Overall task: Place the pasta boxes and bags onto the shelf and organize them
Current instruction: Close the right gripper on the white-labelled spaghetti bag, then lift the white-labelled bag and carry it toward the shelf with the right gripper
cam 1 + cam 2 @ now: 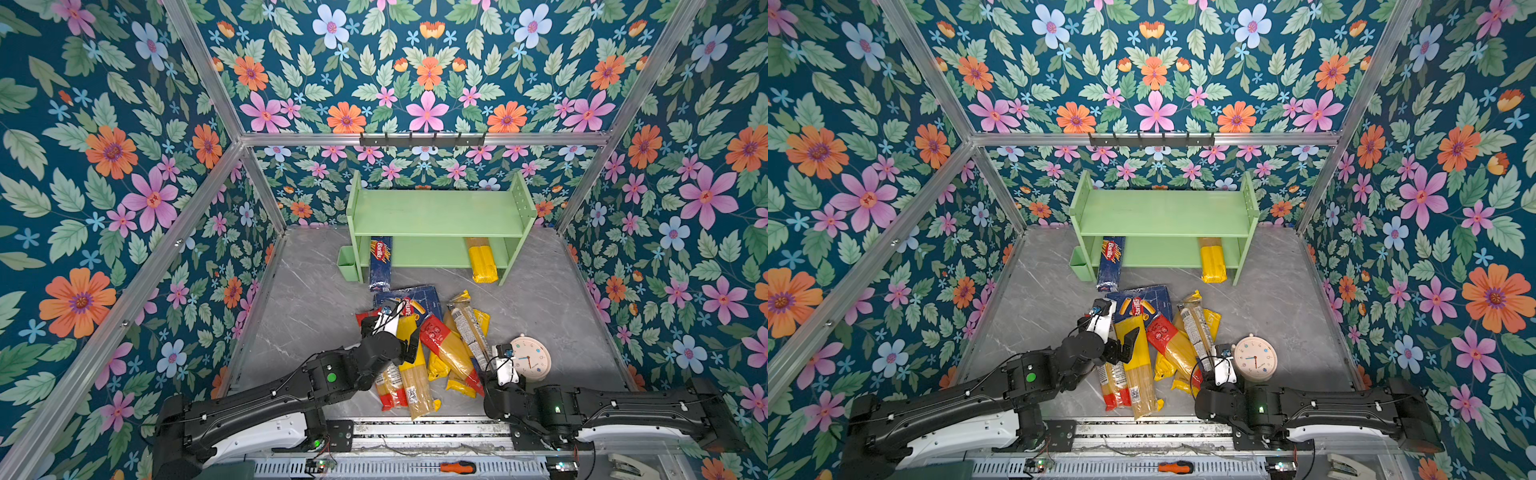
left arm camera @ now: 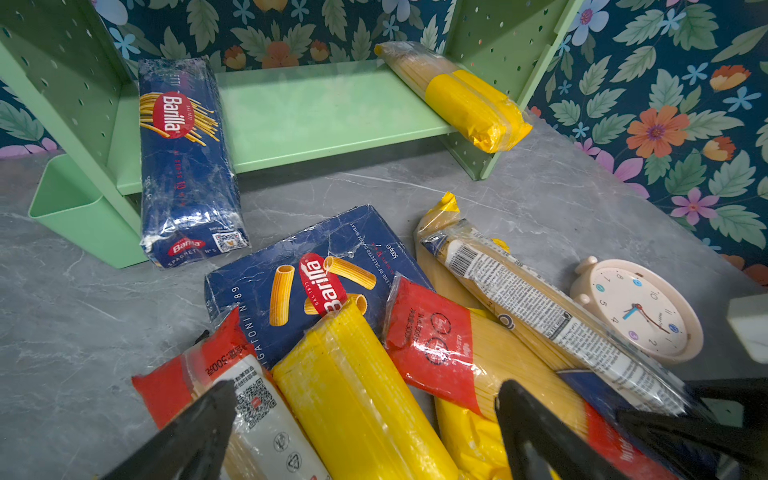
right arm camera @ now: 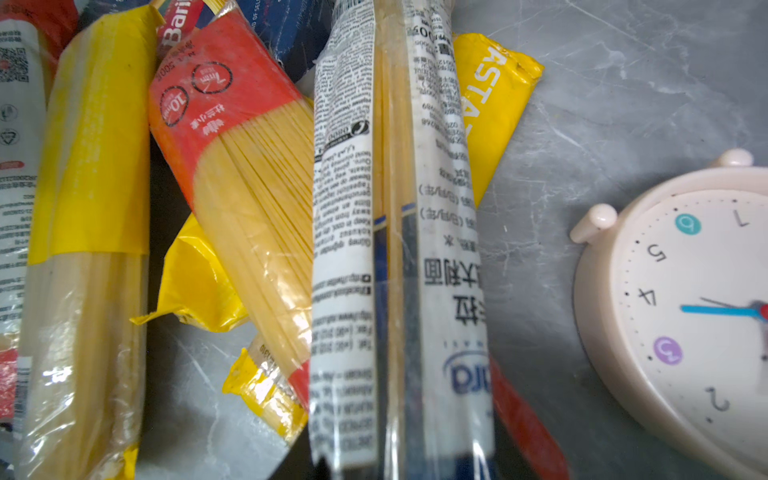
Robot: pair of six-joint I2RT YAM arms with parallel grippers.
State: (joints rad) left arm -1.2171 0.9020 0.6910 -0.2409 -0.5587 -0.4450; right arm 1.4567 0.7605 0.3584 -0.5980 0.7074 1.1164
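The pale green shelf (image 1: 436,210) stands at the back. A long Barilla box (image 1: 380,264) and a yellow-banded bag (image 1: 482,259) each lie with one end on its lower tier. The wide Barilla box (image 2: 257,286) lies under a pile of several bags. My left gripper (image 2: 361,428) is open, its fingers high above a yellow-banded bag (image 2: 332,365) in the pile. My right gripper (image 3: 403,469) is shut on the near end of a white-labelled bag with a dark blue band (image 3: 345,249), which lies over a red-banded bag (image 3: 220,95).
A cream alarm clock (image 1: 530,357) lies face up just right of the pile, close to my right gripper. A small green cup (image 1: 347,262) hangs on the shelf's left side. A black hook rail (image 1: 422,139) runs along the back frame.
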